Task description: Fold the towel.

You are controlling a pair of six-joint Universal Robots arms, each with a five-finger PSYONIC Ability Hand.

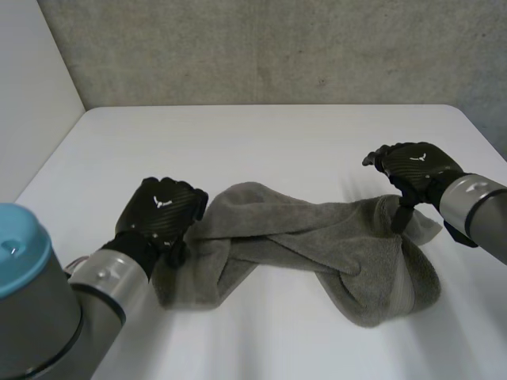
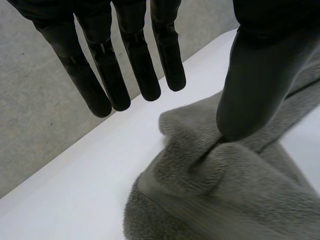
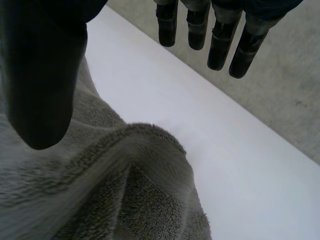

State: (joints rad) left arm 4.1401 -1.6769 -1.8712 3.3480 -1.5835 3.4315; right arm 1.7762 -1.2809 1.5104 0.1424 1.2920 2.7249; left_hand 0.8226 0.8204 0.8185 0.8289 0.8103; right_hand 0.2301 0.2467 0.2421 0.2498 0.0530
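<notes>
The left arm point(image 1: 95, 289) enters from the near left corner of the table point(image 1: 277, 138), with its light-blue cap point(image 1: 17, 241) at that corner. The left hand point(image 1: 162, 207) is palm-down over the left end of the towel point(image 1: 317, 237), towards the left edge of the table. In the left wrist view this hand is spread: the fingers point(image 2: 100, 70) are straight and held apart from the thumb point(image 2: 255, 85), above bare table point(image 2: 75, 190) and clear of the cloth. The thumb tip is above a raised fold of the towel point(image 2: 225, 185); nothing is clamped. The towel is grey terry cloth, bunched and twisted lengthwise. It lies across the near half of the table from the left hand to the right hand, with a thicker rounded mass at its right end, towards the near right corner. The right hand point(image 1: 416, 168) is positioned at the towel's right end, near the right edge of the table, and the right arm point(image 1: 475, 206) enters from that edge. In the right wrist view the fingers point(image 3: 220, 45) are straight and separated from the thumb point(image 3: 42, 75), over bare table point(image 3: 240, 165). The thumb sits over the towel point(image 3: 100, 190); contact cannot be confirmed. A grey concrete wall point(image 1: 277, 47) stands behind the far edge of the table.
</notes>
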